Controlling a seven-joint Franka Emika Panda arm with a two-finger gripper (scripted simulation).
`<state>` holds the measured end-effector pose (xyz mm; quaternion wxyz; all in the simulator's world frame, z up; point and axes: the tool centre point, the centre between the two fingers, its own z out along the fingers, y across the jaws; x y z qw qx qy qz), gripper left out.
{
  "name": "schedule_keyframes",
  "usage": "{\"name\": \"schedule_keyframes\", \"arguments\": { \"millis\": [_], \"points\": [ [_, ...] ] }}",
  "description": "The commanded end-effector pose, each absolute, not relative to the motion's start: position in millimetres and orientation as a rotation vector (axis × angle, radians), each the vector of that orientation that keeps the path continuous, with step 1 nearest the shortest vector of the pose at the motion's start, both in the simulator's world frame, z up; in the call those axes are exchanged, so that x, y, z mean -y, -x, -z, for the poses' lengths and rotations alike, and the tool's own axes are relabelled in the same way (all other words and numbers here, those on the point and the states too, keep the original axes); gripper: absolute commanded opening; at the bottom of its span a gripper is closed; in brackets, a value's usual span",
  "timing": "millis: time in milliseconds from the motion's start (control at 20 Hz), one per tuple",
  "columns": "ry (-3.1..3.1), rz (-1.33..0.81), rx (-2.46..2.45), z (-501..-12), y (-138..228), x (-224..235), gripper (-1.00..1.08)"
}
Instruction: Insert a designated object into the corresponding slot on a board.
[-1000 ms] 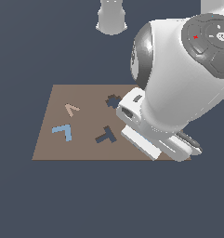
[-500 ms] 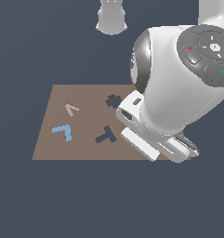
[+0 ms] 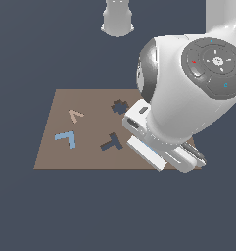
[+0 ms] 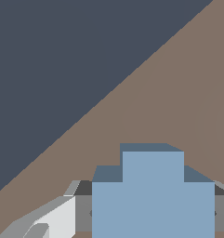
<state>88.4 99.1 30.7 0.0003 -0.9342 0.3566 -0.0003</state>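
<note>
In the wrist view the designated object (image 4: 153, 195), a light-blue notched cross, sits between the two dark pads (image 4: 83, 209) of my gripper (image 4: 153, 214), which is shut on it over the brown board (image 4: 187, 93). In the exterior view the slot (image 3: 119, 106), a dark cross-shaped cutout, lies at the back middle of the board (image 3: 90, 158). It is some way towards the exterior view's left of my hand. The bulky white arm (image 3: 188, 98) hides the cross and the fingertips in that view, above the board's front corner on the exterior view's right.
On the board lie a dark T-shaped cutout (image 3: 111, 143), a light-blue L-shaped piece (image 3: 66, 138) and a tan V shape (image 3: 75, 115). A white pedestal (image 3: 118, 19) stands beyond the board. The board's edge (image 4: 108, 97) runs diagonally through the wrist view, with dark floor past it.
The arm's upper links have shifted slightly towards the exterior view's left. The hand stays over the same corner of the board.
</note>
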Motion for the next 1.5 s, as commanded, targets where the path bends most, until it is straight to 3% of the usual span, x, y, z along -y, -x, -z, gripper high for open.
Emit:
{"name": "schedule_keyframes", "arguments": {
  "millis": [0, 800, 1450],
  "points": [
    [2.935, 0.0, -1.121, -30, -88, -99, -1.0],
    [2.954, -0.001, -1.071, -33, -82, -99, -1.0],
    [3.065, -0.001, -0.687, -35, -39, -96, -1.0]
  ]
}}
